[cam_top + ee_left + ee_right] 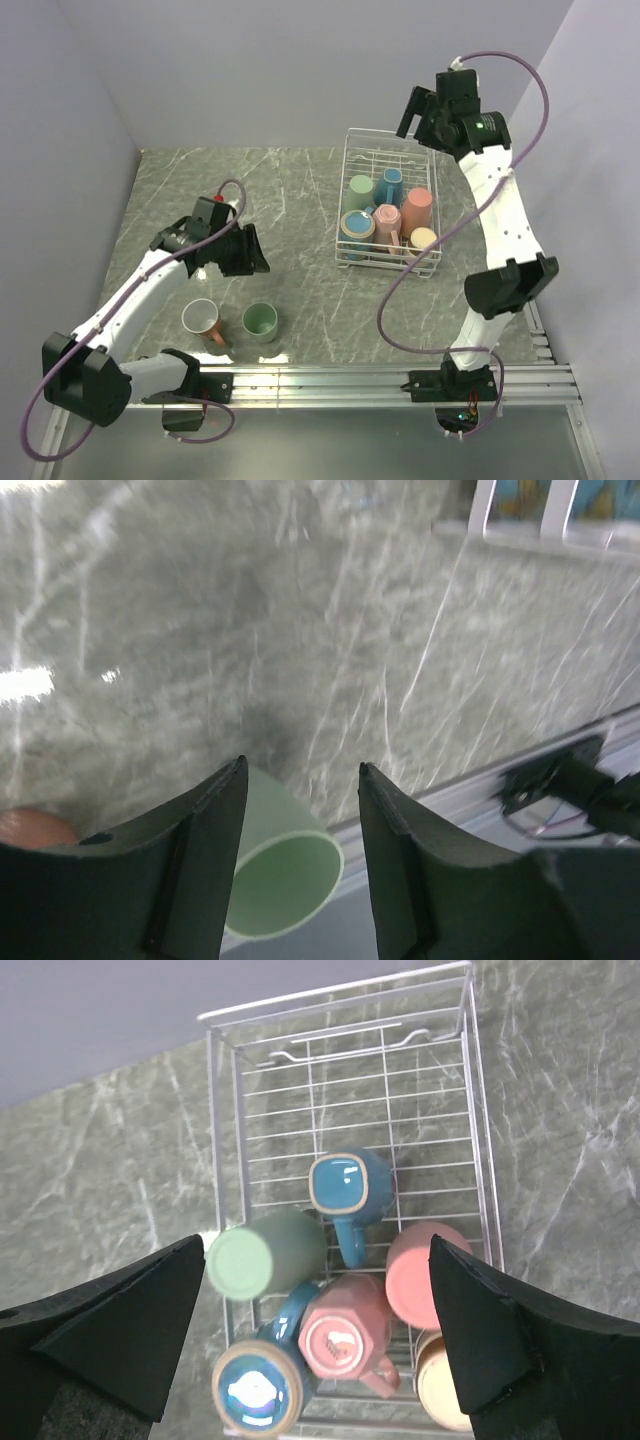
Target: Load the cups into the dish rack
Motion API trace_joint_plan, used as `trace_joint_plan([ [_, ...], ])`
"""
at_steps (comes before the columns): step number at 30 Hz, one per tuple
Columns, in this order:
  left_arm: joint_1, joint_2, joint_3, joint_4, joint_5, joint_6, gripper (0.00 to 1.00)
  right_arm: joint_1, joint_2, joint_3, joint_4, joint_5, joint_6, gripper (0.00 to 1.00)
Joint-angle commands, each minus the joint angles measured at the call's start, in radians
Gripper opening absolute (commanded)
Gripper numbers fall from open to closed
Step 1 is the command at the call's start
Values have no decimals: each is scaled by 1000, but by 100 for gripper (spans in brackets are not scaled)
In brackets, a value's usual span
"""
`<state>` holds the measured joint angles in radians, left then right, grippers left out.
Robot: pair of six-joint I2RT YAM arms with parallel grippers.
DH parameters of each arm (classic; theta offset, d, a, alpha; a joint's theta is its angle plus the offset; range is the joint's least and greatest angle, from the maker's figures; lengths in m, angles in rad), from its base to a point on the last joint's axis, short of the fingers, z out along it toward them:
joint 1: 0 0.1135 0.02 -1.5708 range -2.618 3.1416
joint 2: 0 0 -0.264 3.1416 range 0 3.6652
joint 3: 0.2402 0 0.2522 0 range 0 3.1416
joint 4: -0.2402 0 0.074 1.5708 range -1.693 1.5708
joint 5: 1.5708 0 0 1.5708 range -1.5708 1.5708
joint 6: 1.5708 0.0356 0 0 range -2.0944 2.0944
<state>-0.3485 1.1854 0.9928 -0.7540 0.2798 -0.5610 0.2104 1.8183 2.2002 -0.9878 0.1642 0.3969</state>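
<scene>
The white wire dish rack stands right of centre and holds several upside-down cups: green, blue, salmon, pink, a larger blue one and a cream one. Two cups stand upright on the table near the front: a green cup and a pale cup with an orange outside. My left gripper is open and empty, above and behind the green cup. My right gripper is open and empty, high over the rack.
A metal rail runs along the table's front edge, close to the two loose cups. Grey walls close in the left, back and right. The rack's far end holds no cups.
</scene>
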Motion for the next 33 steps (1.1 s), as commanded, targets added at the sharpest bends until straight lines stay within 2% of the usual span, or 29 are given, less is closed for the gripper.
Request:
trace_joint_plan([
  [1,-70,-76,-14,-45,-86,9,52,-6,-69,-98,21,-20,10,100],
  [12,-81,-288,-143,-128,-128,-60,51,-5,-172,-316,95,-89,29,100],
  [22,-89,-343,-244,-133,-90,-80,49,-2,-182,-372,106,-89,26,100],
  [27,-93,-319,-284,-120,-71,-94,48,0,-209,-419,118,-88,33,100],
  [33,-95,-265,-296,-107,-57,-103,41,-2,-223,-439,118,-81,30,100],
])
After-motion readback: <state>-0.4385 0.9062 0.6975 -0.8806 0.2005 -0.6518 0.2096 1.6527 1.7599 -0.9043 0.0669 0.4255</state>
